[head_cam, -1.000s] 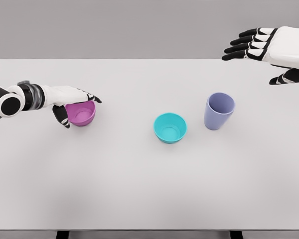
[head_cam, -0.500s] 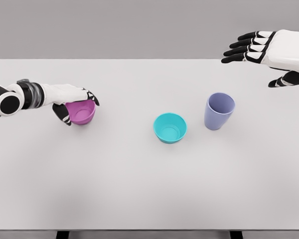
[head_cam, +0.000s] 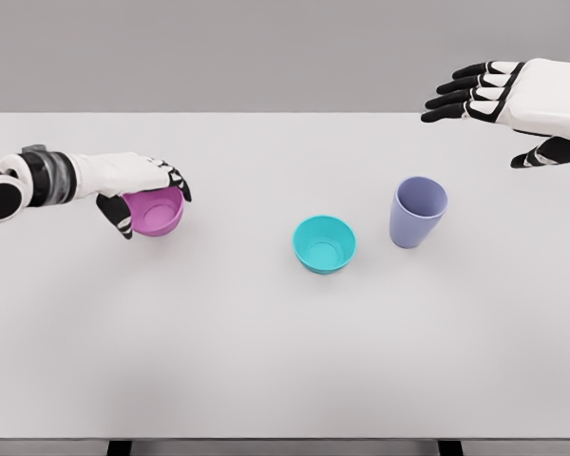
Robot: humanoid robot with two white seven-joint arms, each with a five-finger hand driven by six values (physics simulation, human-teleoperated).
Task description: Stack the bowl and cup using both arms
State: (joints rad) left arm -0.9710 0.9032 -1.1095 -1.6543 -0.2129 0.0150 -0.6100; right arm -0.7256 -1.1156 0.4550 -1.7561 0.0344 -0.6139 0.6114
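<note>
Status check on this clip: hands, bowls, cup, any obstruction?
Left hand closed on pink bowl. Right hand open, hovering above table's far right, holding nothing. Teal bowl and purple cup upright, untouched. Nothing between pink and teal bowls.

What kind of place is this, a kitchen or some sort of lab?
Likely a simulated test bench, not a kitchen: the picture is a computer render. A plain white table stands before a bare grey wall, holding only a pink bowl, a teal bowl and a lavender cup, with white robot arms reaching in from both sides.
</note>
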